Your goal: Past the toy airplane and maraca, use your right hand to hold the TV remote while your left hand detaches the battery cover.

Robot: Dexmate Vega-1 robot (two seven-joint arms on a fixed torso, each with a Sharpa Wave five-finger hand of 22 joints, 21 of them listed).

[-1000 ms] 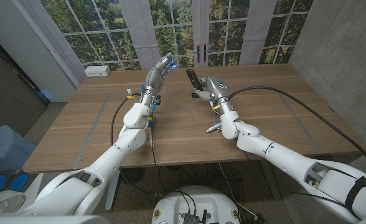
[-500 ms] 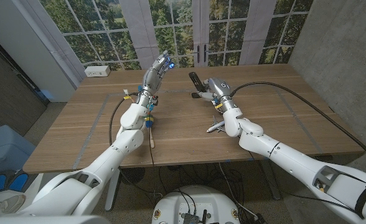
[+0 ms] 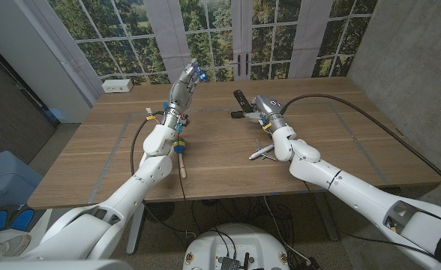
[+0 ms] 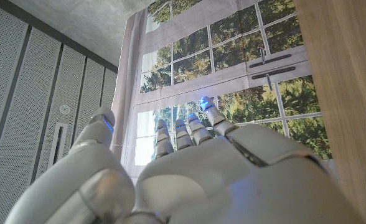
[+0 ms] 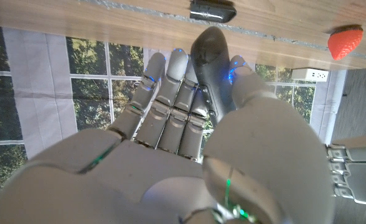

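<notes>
My right hand (image 3: 259,109) holds the black TV remote (image 3: 239,98) up above the far middle of the table, its end sticking out toward my left side. In the right wrist view the dark remote (image 5: 209,57) lies between the thumb and the fingers of my right hand (image 5: 170,143). My left hand (image 3: 186,84) is raised over the table to the left of the remote, apart from it, fingers stretched and holding nothing; the left wrist view shows the left hand (image 4: 195,168) bare against the windows.
The toy airplane (image 3: 261,152) lies beside my right forearm. The maraca (image 3: 180,152) lies beside my left forearm. A small black piece (image 3: 235,115) (image 5: 212,10) lies on the table under the remote. A red strawberry (image 5: 345,40) and a white power strip (image 3: 118,85) sit further left.
My right hand has carried the remote slightly to the right, uncovering more of the airplane. My left hand has drifted a little to the left, still holding nothing.
</notes>
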